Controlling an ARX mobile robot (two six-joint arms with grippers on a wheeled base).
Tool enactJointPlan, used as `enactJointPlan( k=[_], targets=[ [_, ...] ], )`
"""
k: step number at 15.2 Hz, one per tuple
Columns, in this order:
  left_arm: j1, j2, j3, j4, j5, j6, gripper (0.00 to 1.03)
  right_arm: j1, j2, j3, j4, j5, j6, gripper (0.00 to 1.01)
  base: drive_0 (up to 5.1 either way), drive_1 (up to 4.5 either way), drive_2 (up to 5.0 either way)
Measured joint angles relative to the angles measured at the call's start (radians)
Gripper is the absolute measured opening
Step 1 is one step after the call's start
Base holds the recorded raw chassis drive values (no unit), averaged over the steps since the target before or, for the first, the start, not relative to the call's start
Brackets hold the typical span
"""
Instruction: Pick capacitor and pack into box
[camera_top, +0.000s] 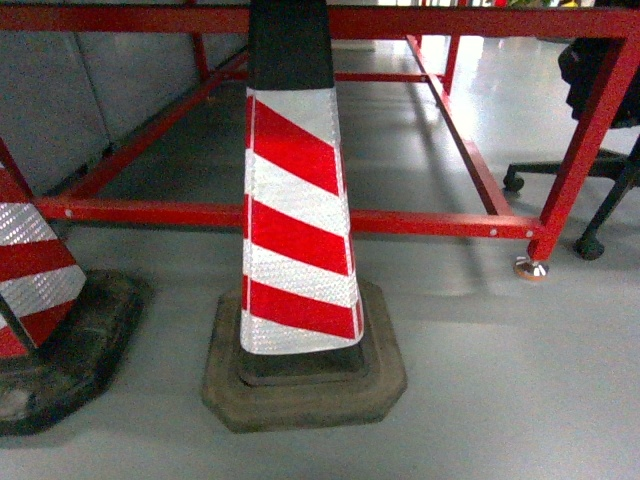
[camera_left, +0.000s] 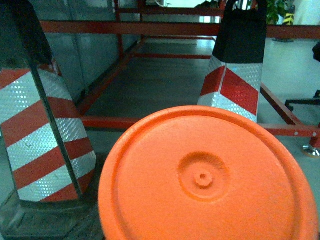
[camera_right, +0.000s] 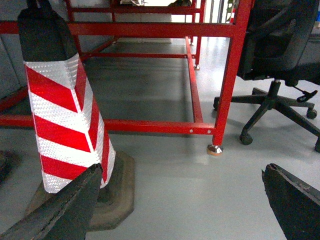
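Note:
A large orange round face (camera_left: 207, 180) with a raised rim and a small centre hub fills the lower part of the left wrist view. It covers the place where my left jaws would show, so the left fingers are hidden. Whether this orange thing is the capacitor I cannot tell. The box is out of view in all three views. My right gripper (camera_right: 180, 205) is open over bare grey floor, with one dark finger (camera_right: 65, 210) at the lower left, the other at the lower right, and nothing between them. Neither gripper shows in the head view.
A red-and-white striped traffic cone (camera_top: 295, 230) on a rubber base stands straight ahead. A second cone (camera_top: 30, 280) is at the left. Behind them runs a low red steel frame (camera_top: 420, 222) with a metal foot (camera_top: 530, 267). A black office chair (camera_right: 275, 60) stands at the right.

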Motion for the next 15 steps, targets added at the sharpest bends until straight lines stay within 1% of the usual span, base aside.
enactJointPlan(
  k=[3,15],
  targets=[
    [0.0,0.0,0.0,0.005,0.001,0.0,0.44,0.0,0.0,0.0,0.005,0.0,0.0,0.98,-5.0,2.45,2.4],
    [0.0,0.0,0.0,0.005,0.001,-0.002,0.44,0.0,-0.001,0.0,0.005,0.001,0.0,0.98,0.0,0.0,0.0]
  ],
)
